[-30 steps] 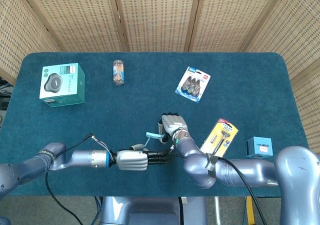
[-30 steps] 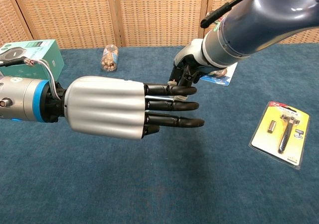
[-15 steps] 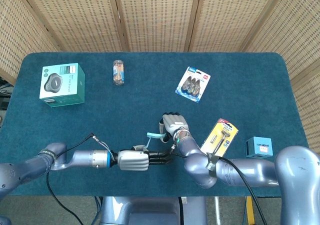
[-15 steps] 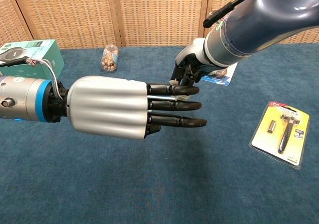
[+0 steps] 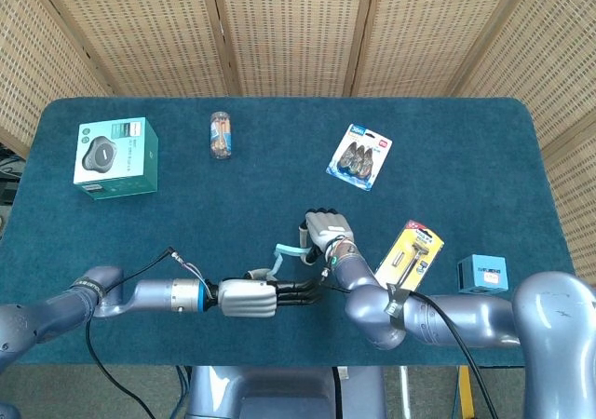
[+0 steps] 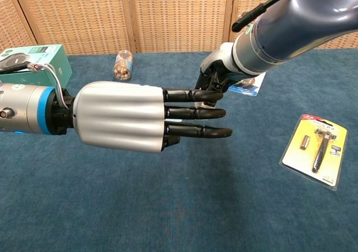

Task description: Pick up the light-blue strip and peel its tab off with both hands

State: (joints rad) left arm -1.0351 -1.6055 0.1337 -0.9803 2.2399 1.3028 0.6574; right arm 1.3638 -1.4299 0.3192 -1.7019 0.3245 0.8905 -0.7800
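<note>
Above the near middle of the dark-blue cloth table (image 5: 466, 158), the right hand (image 5: 324, 230) pinches the thin light-blue strip (image 5: 290, 250). The silver left hand (image 5: 250, 299) reaches its black fingers (image 6: 193, 113) toward it; whether they grip the strip's tab is unclear.

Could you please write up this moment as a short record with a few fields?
strip: light-blue strip, lifted above the table between the two hands
left hand: left hand, fingers stretched toward the right hand
right hand: right hand, holds the strip
table: blue cloth
other things: green box, razor pack, small jar
</note>
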